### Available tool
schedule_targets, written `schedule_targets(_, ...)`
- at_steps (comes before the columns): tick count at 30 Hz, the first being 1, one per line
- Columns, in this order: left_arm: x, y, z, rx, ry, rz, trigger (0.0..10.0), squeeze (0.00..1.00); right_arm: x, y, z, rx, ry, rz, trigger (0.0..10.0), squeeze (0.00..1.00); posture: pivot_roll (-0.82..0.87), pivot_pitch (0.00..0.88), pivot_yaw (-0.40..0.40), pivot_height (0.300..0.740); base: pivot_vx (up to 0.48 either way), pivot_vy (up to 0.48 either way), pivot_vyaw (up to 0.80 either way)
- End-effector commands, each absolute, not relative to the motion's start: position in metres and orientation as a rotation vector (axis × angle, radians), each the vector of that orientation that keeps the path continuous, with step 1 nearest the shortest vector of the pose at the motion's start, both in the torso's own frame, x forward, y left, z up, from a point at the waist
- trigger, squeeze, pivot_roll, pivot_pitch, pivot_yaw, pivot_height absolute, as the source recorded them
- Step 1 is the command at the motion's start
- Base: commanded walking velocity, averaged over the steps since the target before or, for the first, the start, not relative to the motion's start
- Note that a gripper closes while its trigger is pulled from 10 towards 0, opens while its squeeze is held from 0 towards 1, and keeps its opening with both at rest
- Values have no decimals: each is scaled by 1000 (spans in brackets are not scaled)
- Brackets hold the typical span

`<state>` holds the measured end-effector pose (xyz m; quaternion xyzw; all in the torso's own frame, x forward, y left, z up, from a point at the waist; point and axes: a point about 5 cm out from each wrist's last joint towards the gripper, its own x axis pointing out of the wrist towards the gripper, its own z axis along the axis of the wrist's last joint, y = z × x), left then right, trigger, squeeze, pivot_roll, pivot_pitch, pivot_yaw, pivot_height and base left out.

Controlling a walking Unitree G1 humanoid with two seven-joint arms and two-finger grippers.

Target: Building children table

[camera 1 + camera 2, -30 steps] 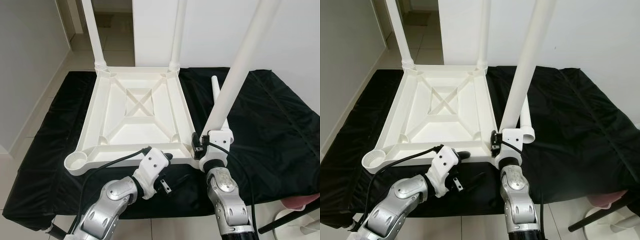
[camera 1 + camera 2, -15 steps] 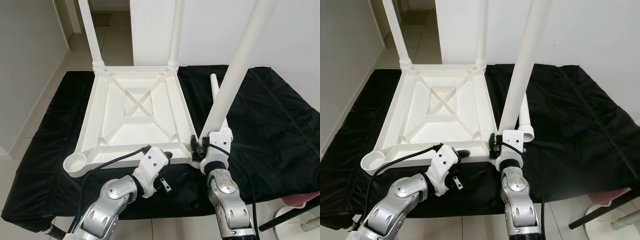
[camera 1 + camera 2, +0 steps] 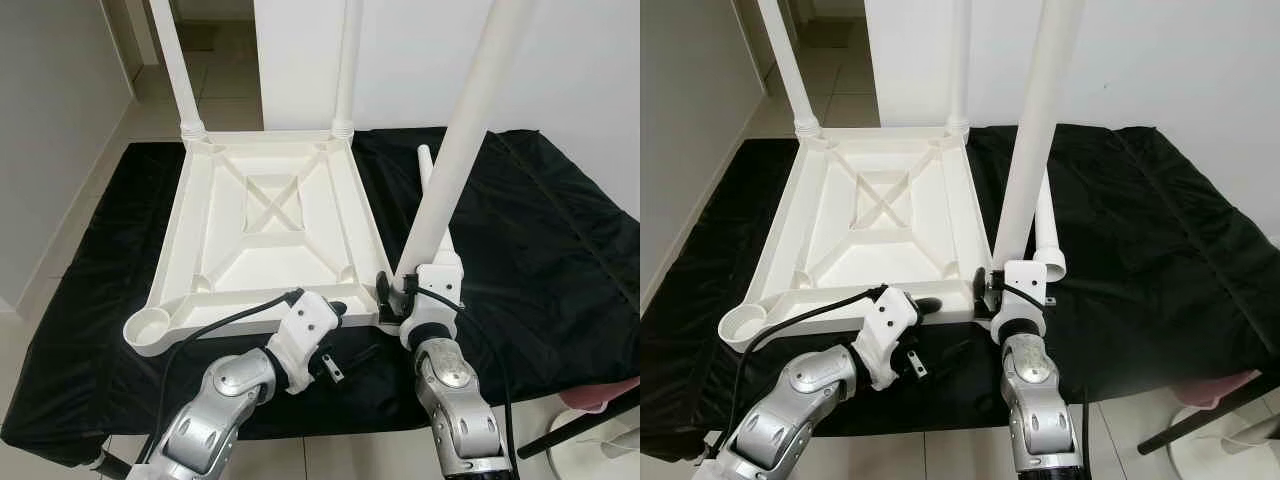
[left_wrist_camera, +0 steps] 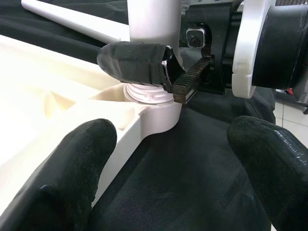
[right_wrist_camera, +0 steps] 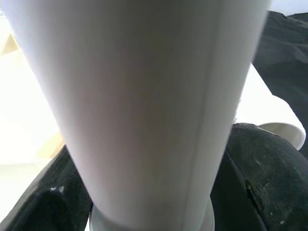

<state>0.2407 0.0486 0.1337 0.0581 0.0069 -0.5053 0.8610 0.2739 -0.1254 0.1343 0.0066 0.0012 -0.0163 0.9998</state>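
Open around the leg (image 3: pixel 452 160) just above its foot, right gripper (image 3: pixel 398 296); the leg stands upright in the near corner socket (image 4: pixel 153 109) of the upturned table (image 3: pixel 262 232). Best kept plumb and turned to screw it in. Spread wide just beside that corner, left gripper (image 3: pixel 345 335), gripping nothing. Beyond, spare leg (image 3: pixel 1044 232) flat on the black cloth (image 3: pixel 540 250).

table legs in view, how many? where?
4. Two far legs stand in the tabletop's far corners, one leg between the right gripper's open fingers at the near-right corner, one loose leg on the black cloth.
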Motion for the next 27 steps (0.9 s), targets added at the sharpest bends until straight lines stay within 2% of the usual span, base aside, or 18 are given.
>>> schedule_targets(1, 243, 50, 133, 131, 22, -1032, 10000, 0, 274, -125, 134, 38, 9, -16, 10000, 0, -84, 29, 9, 740, 0, 0, 0)
schedule_targets(9, 243, 52, 134, 141, 23, -1040, 10000, 0, 279, -137, 147, 25, -89, 160, 10000, 0, -79, 25, 24, 740, 0, 0, 0)
schedule_targets(18, 246, 55, 134, 152, 20, -1027, 10000, 0, 283, -145, 145, -30, -86, 328, 10000, 0, -56, 12, 10, 740, 0, 0, 0)
schedule_targets(26, 246, 55, 134, 153, 17, -1018, 10000, 0, 290, -163, 135, -92, -45, 550, 10000, 0, -46, 0, 10, 740, 0, 0, 0)
schedule_targets(27, 246, 55, 135, 153, 17, -1019, 10000, 0, 291, -164, 134, -100, -44, 574, 8549, 0, -45, 0, 12, 740, 0, 0, 0)
